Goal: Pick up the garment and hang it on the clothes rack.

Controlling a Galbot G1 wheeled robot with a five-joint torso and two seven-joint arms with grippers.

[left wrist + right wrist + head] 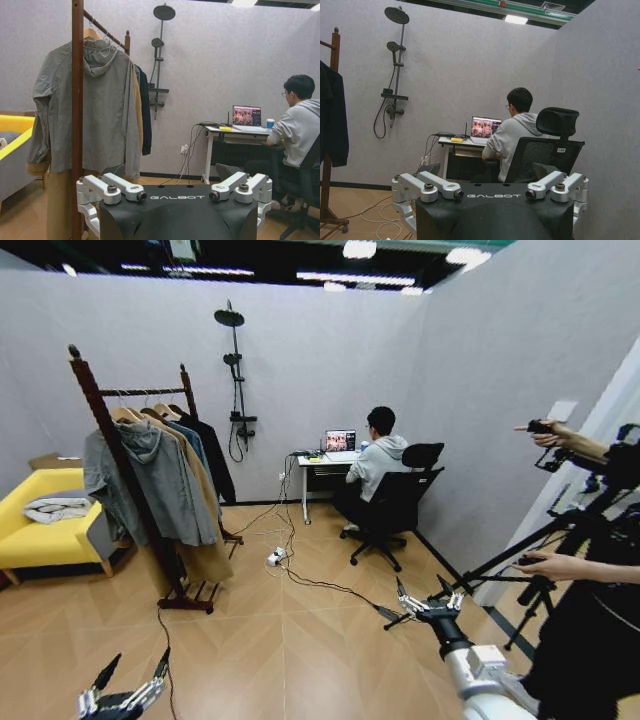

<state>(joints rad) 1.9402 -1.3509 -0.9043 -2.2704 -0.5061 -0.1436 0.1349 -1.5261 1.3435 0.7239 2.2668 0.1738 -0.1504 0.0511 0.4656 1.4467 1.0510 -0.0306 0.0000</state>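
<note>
Two grippers sit lowest in the head view, nearest the camera, both empty over the bare wooden floor (300,640). At the bottom left, the left gripper (132,676) has its jaws spread apart, holding nothing. Farther right, the right gripper (425,597) likewise has its jaws parted around nothing.

Beyond the left gripper stands one clothes rack (102,410), tall and dark reddish-brown, with two knob-topped posts, one horizontal rail and a slatted bottom shelf. Several garments hang on its rail on wooden hangers: from the near end, one grey hooded jacket (150,480), one tan coat (203,530) reaching almost to the shelf, one blue shirt (190,440), and one black long-sleeved garment (215,455) at the far end. In the left wrist view the same black garment (145,115) hangs behind the grey jacket; whether it carries chest lettering cannot be told.

Left of the rack is one yellow sofa (45,535) with one pale folded cloth (57,507) lying on it. Against the back wall is one black shower pole (236,380), and right of it one white worktop (325,462) carrying one open laptop (340,440).
</note>
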